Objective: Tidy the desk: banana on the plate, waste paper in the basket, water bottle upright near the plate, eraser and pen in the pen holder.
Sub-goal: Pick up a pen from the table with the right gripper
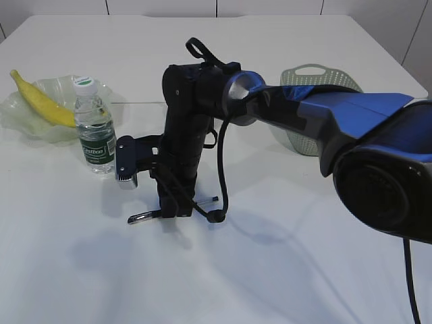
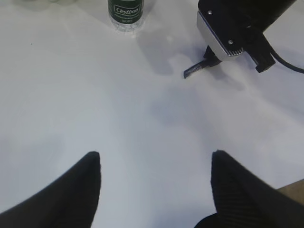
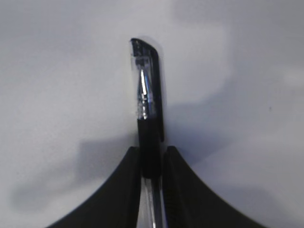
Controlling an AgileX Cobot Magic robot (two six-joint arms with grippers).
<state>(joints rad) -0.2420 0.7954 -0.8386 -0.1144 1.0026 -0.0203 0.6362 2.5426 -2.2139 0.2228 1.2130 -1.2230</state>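
Broad white matte tabletop (image 1: 283, 270) fills nearly the whole exterior view, far corners rounded. Behind it, a pale wall of large white panels (image 1: 270, 7) split by thin dark vertical seams. Strip of light grey wall (image 1: 422, 50) at far right beyond the table edge. Light soft and diffuse from above; faint blurred grey shadows spread over the table surface. No windows visible.

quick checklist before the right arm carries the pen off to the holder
1. Right end effector shut on pen: ok.
2. Pen cap on: ok.
3. Pen lifted off table: cannot tell.
4. Pen holder in view: not ok, no view shows it.
5. Left end effector open, holding nothing, apart from the pen: ok.
6. Water bottle upright beside plate, banana on it: ok.
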